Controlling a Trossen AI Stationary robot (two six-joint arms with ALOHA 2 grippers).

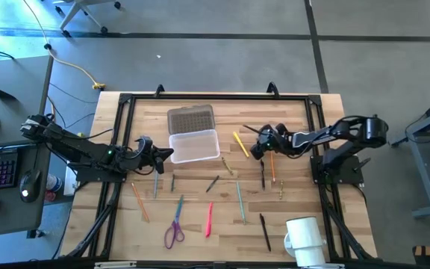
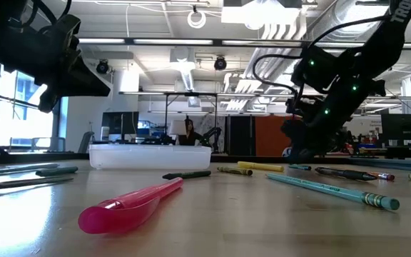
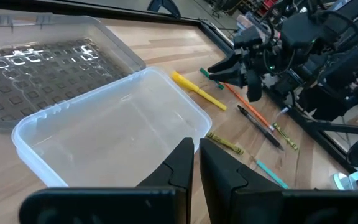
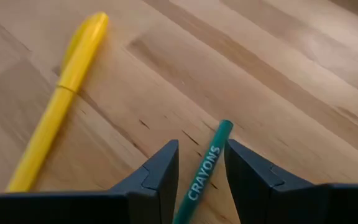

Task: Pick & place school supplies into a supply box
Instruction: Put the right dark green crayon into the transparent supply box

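Observation:
The clear supply box sits on the wood at the table's middle, and its inside shows nothing in it. Pens and pencils lie scattered across the near half, with purple-handled scissors and a pink pen among them. My left gripper hovers shut at the box's left end. My right gripper is low over the wood right of the box, part open around a green crayon. A yellow pen lies just beside it. My right gripper has the green crayon loose between its two fingers, which lie along it. The crayon's far end lies past the fingertips on the wood. In the left wrist view that green tip lies on the wood by the gripper, which slants downward.
A flat grey textured rectangle lies just beyond the box. A white mug stands at the near right corner. An orange pencil and a dark pen lie under the right arm. A black frame rims the tabletop.

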